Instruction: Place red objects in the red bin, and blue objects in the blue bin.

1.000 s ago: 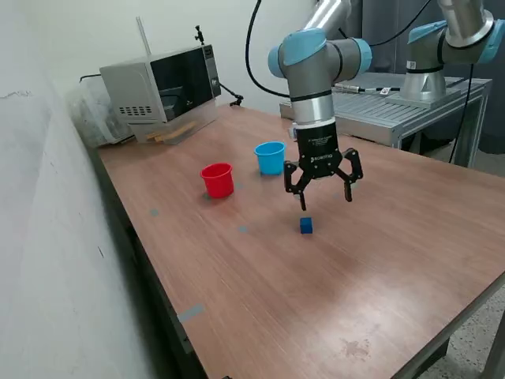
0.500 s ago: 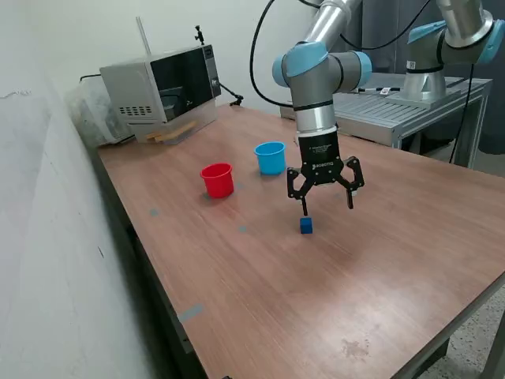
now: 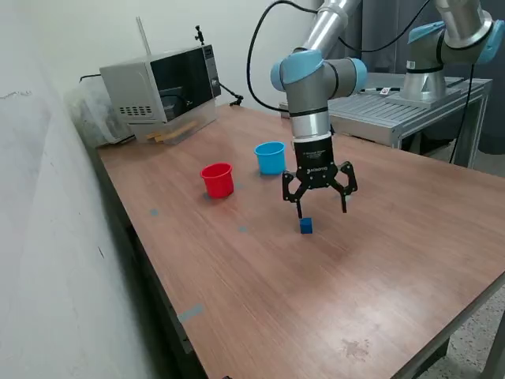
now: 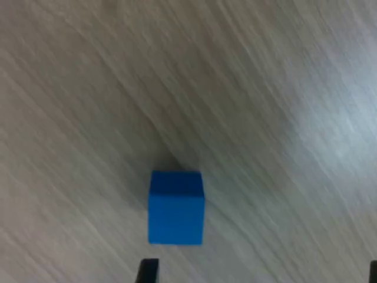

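- The wooden table [image 3: 379, 260] carries everything; a microwave [image 3: 162, 83] stands at its far corner, towards the exterior view's left.
- The arm reaches down over the middle of the table.
- The gripper [image 3: 320, 209] hangs just above the table, with its two fingers spread wide and nothing between them.
- The red bin [image 3: 218, 179] and the blue bin [image 3: 270, 157] stand upright, near each other, on the exterior view's left of the gripper.
- One blue cube [image 3: 306, 226] lies on the table just below the open fingers, not touching them. In the wrist view the blue cube [image 4: 176, 207] sits close to one fingertip [image 4: 147, 271].
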Robot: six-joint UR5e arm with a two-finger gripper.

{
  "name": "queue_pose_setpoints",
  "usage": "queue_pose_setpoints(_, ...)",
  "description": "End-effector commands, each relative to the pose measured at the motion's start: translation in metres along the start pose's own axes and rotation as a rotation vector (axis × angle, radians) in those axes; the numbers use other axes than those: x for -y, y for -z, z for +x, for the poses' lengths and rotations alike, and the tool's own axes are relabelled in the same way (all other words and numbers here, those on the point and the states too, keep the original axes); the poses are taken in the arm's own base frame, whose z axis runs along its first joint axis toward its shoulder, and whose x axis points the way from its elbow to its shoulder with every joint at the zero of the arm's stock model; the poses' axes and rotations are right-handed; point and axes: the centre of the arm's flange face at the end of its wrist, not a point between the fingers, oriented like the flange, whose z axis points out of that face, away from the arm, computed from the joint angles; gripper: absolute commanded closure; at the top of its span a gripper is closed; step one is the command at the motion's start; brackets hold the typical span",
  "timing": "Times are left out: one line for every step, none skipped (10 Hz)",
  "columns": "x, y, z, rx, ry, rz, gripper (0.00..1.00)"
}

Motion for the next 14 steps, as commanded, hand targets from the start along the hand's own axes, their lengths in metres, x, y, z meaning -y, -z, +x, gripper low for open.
queue_pose_setpoints(0.012, -0.014, -0.011, 0.070, -0.002, 0.097, 0.00)
queue_pose_setpoints(0.009, -0.011, -0.014, 0.080, -0.001, 0.098, 0.00)
queue_pose_setpoints(0.010, -0.011, -0.016, 0.094, -0.001, 0.115, 0.00)
queue_pose_setpoints(0.010, -0.009, -0.020, 0.129, 0.000, 0.140, 0.00)
queue_pose_setpoints(0.006, -0.003, -0.025, 0.148, -0.003, 0.140, 0.00)
queue_pose_setpoints(0.003, -0.001, -0.024, 0.151, 0.000, 0.136, 0.00)
queue_pose_setpoints(0.001, -0.001, -0.022, 0.149, 0.003, 0.133, 0.00)
queue_pose_setpoints(0.000, -0.001, -0.021, 0.149, 0.005, 0.128, 0.00)
queue_pose_setpoints(-0.001, -0.001, -0.019, 0.146, 0.008, 0.128, 0.00)
queue_pose_setpoints(-0.001, -0.002, -0.019, 0.145, 0.008, 0.129, 0.00)
queue_pose_setpoints(-0.001, -0.002, -0.018, 0.144, 0.008, 0.130, 0.00)
queue_pose_setpoints(0.001, -0.004, -0.017, 0.140, 0.007, 0.133, 0.00)
queue_pose_setpoints(0.001, -0.005, -0.017, 0.138, 0.007, 0.132, 0.00)
queue_pose_setpoints(0.000, -0.004, -0.017, 0.137, 0.006, 0.129, 0.00)
